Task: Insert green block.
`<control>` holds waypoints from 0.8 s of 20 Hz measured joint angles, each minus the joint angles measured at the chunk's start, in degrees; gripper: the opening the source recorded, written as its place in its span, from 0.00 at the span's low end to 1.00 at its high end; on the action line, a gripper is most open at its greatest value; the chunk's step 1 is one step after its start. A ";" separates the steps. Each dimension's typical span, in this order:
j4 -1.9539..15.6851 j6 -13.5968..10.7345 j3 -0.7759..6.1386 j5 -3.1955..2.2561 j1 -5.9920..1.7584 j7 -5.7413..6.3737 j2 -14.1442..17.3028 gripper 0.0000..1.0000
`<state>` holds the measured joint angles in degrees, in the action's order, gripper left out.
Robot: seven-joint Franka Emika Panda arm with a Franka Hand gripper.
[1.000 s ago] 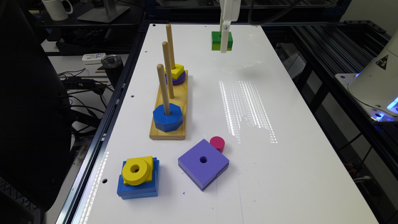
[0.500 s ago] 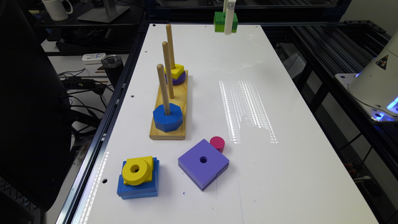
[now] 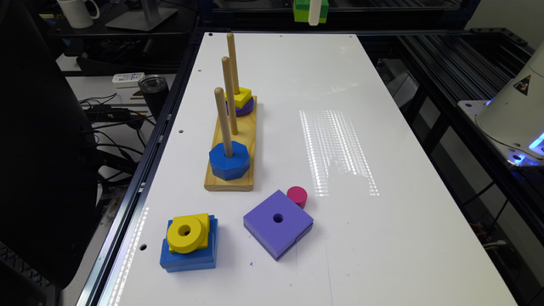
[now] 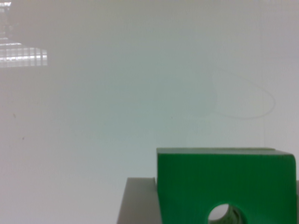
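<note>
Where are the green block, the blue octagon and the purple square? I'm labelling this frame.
green block [image 3: 302, 8], exterior view, its side face.
blue octagon [image 3: 221, 159], exterior view, its top face.
purple square [image 3: 267, 225], exterior view, its top face.

We see the green block [image 3: 302, 10] high above the far end of the white worktop [image 3: 340, 238], clear of its surface, at the upper edge of the exterior view. It has a dark green layer over a lime-green one. In the wrist view its flat green face [image 4: 224, 179] shows a round hole.
</note>
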<state>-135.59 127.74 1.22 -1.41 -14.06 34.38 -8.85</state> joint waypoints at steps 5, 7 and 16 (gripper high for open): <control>0.93 -1.58 0.02 0.02 0.00 0.00 -0.64 0.00; 1.12 -1.88 0.02 0.03 0.00 0.00 -0.77 0.00; 1.39 -2.35 0.04 0.06 0.00 0.00 -1.09 0.00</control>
<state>-134.21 125.40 1.26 -1.35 -14.06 34.38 -9.94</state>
